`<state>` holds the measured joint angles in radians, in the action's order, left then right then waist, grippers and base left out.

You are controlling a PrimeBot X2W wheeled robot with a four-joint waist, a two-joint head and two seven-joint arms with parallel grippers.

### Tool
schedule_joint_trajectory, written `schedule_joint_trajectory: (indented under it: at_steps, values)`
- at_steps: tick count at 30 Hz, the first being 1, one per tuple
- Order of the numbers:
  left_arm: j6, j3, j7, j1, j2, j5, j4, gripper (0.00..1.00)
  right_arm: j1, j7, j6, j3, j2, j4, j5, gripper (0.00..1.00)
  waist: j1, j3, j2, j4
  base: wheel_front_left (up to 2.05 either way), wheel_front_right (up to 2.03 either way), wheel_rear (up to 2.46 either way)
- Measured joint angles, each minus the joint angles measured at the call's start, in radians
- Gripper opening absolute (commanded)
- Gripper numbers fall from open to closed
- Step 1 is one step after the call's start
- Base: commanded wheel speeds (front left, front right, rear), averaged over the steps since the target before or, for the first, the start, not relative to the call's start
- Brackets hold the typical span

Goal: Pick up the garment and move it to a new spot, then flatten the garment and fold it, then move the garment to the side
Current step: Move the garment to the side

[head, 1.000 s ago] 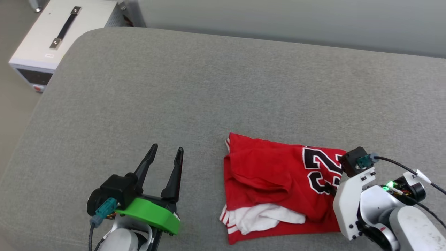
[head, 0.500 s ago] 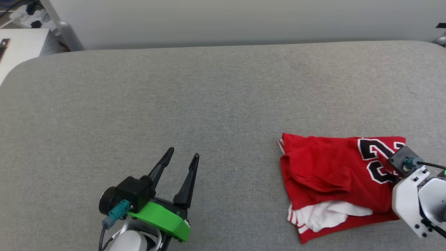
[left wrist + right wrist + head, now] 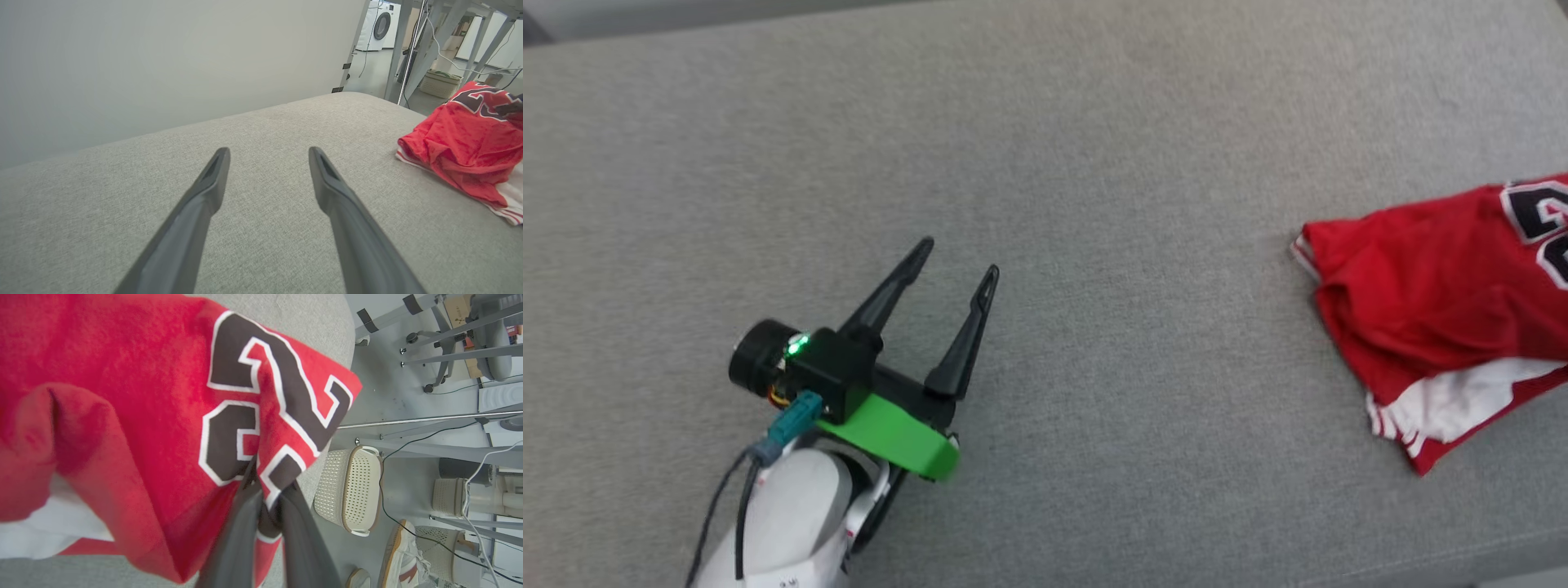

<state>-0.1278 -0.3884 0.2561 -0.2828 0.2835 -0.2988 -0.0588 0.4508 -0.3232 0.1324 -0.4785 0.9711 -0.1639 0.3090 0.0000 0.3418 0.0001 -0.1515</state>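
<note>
The garment [image 3: 1429, 302], a red folded jersey with white sleeve cloth and part of the black "23" print, lies at the right edge of the grey surface. In the right wrist view my right gripper [image 3: 267, 494] is shut on the garment [image 3: 122, 396], pinching its printed corner over the surface's edge. My left gripper [image 3: 959, 257] stands open over bare surface at the lower left, well apart from the garment. The left wrist view shows the left gripper [image 3: 268, 151] with nothing between its fingers and the garment [image 3: 461, 139] to the right.
The grey cushioned surface [image 3: 1094, 163] stretches wide around the left gripper. Past its right end stand white perforated baskets [image 3: 351, 486], metal frame legs [image 3: 412, 420], cables and a shoe [image 3: 402, 555] on the floor. A pale wall [image 3: 163, 61] backs the surface.
The head view has swung, so the white box and most of the wall have left it. The garment has slid right, away from the left gripper, and the right gripper has gone out of the head view.
</note>
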Motion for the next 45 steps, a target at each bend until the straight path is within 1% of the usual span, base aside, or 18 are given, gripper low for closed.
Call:
schedule_joint_trajectory:
  at_steps: [4,8,13,19,26,27,28,32,38,40,45]
  values:
    - [0.000,-0.011,0.000,-0.063,0.036,0.013,0.022,1.00,0.071,0.066,0.000,0.018,-0.013,-0.093,-0.044,0.00,0.0001,0.072,0.0000,-0.034,0.00,0.00,0.00]
    - [0.000,-0.010,-0.003,-0.107,0.049,0.019,0.069,1.00,0.144,0.137,0.000,0.065,-0.035,-0.206,-0.093,0.00,0.0001,0.138,0.0000,-0.064,0.00,0.00,0.00]
    - [0.000,-0.010,-0.029,-0.131,0.062,0.027,0.119,1.00,0.204,0.165,0.000,0.115,-0.058,-0.325,-0.166,0.00,0.0002,0.203,0.0000,-0.091,0.00,0.00,0.00]
    - [0.002,-0.010,-0.044,-0.135,0.067,0.027,0.162,1.00,0.243,0.192,0.000,0.169,-0.099,-0.403,-0.214,0.00,0.0002,0.254,0.0000,-0.102,0.00,0.00,0.00]
    - [0.011,-0.010,-0.051,-0.138,0.076,0.027,0.183,1.00,0.283,0.210,0.000,0.235,-0.134,-0.468,-0.264,0.00,0.0001,0.274,0.0000,-0.088,0.00,0.00,0.00]
    - [0.013,-0.011,-0.051,-0.138,0.077,0.027,0.184,1.00,0.289,0.214,0.000,0.244,-0.140,-0.476,-0.272,0.23,0.0001,0.273,0.0000,-0.085,0.00,0.00,0.00]
    - [0.014,-0.011,-0.051,-0.138,0.077,0.027,0.183,1.00,0.292,0.219,0.000,0.252,-0.147,-0.480,-0.282,1.00,0.0001,0.270,0.0000,-0.083,0.00,0.00,0.00]
    - [0.018,-0.010,-0.043,-0.138,0.074,0.025,0.168,1.00,0.293,0.237,0.000,0.285,-0.172,-0.490,-0.297,1.00,0.0001,0.246,0.0000,-0.079,0.00,0.00,0.00]
    - [0.027,0.006,-0.017,-0.122,0.048,-0.007,0.099,1.00,0.284,0.268,0.000,0.312,-0.195,-0.474,-0.290,1.00,0.0000,0.175,0.0000,-0.070,0.00,0.00,0.00]
    - [0.030,0.025,-0.009,-0.092,0.034,-0.029,0.057,1.00,0.268,0.277,0.000,0.311,-0.217,-0.427,-0.258,1.00,0.0000,0.130,0.0000,-0.065,0.00,0.00,0.00]
    - [0.036,0.071,0.000,-0.030,0.008,-0.061,0.007,1.00,0.224,0.279,0.000,0.315,-0.269,-0.290,-0.187,1.00,-0.0001,0.046,0.0000,-0.053,0.00,0.00,0.00]
